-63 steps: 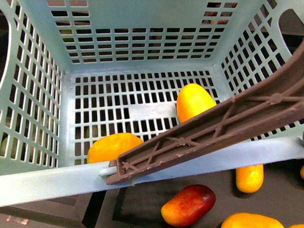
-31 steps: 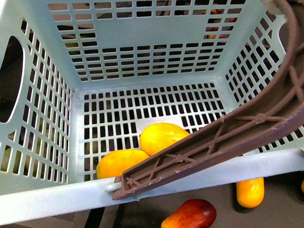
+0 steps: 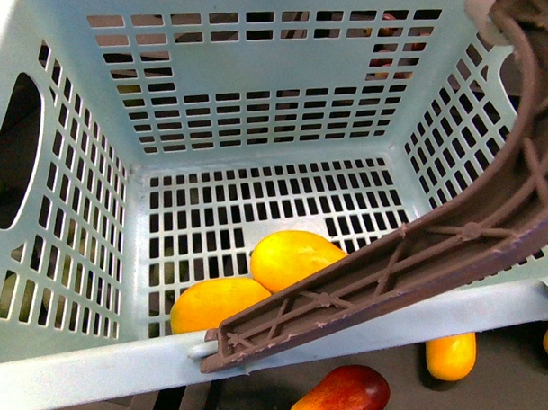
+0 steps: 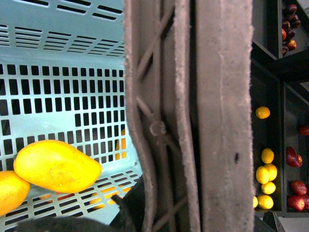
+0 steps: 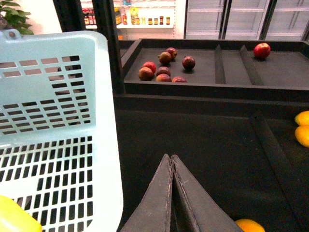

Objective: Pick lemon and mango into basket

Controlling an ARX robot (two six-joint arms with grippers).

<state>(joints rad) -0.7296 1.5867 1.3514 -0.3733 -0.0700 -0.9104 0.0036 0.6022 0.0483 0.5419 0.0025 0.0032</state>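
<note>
Basket: the basket [image 3: 70, 373] fills the front view, standing toward the left edge of the tabletop [image 5: 203, 130], its open mouth turned up so fruit can be dropped in.
Mango: the mango [image 3: 295, 258] lies on the slotted base by the near wall, touching a second yellow-orange fruit [image 3: 218, 304]. I cannot tell whether that one is the lemon or another mango.
Handle: the brown handle [image 3: 389, 272] slants across the near right of the opening, pivoting at the near rim, and partly covers both fruits. It is probably raised that way because the left arm has hold of it.
Left end effector: only a dark sliver of the left end effector [image 4: 128, 217] shows under the handle, which crowds its wrist view. Whether it is clamped on the handle cannot be told.
Right end effector: the right end effector [image 5: 171, 159] hangs over bare tabletop just beside the basket, fingers pressed together and empty.
Loose fruit: a red-and-yellow fruit [image 3: 341, 394] and a yellow fruit [image 3: 451, 355] lie outside by the near edge.
Progress: it looks close to done, if the pair inside are the right two.
</note>
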